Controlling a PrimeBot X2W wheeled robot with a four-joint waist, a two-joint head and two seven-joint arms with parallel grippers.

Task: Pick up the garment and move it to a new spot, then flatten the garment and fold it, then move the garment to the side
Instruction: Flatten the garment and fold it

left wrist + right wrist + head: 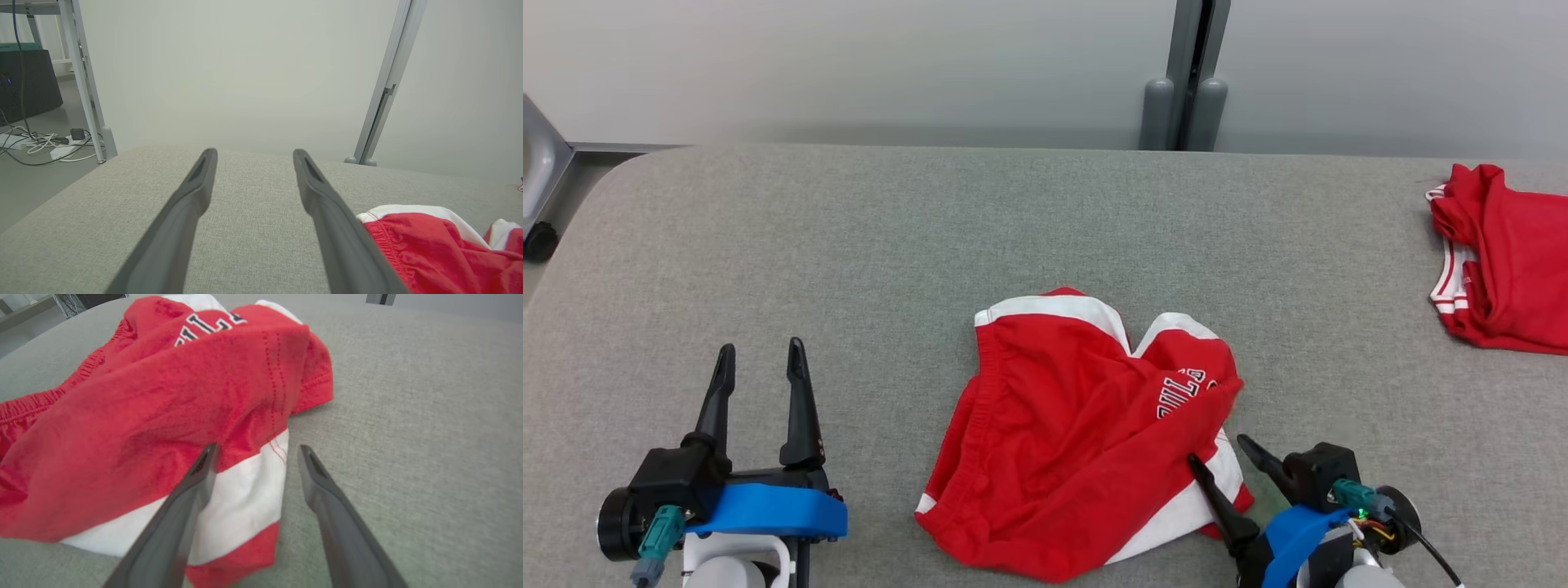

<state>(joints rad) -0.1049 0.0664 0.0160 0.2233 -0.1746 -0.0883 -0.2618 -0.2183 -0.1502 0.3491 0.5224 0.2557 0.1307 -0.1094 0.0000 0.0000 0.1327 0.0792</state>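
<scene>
The garment (1062, 433) is a pair of red shorts with white bands and dark lettering, lying crumpled in the middle of the grey table (931, 229). My right gripper (1218, 451) stands open at its lower right edge, one finger over the white band and the other over bare table; the right wrist view shows the garment (155, 408) with its white-and-red edge between the fingers of the right gripper (257, 451). My left gripper (761, 353) is open and empty over bare table left of the shorts. The left wrist view has the left gripper (254, 154) beside the garment (441, 249).
A second red garment with white trim (1507, 257) lies bunched at the table's far right edge. A grey post (1191, 77) stands behind the table against a pale wall. Off the table's left corner, cables (45, 145) lie on the floor by a frame leg (88, 81).
</scene>
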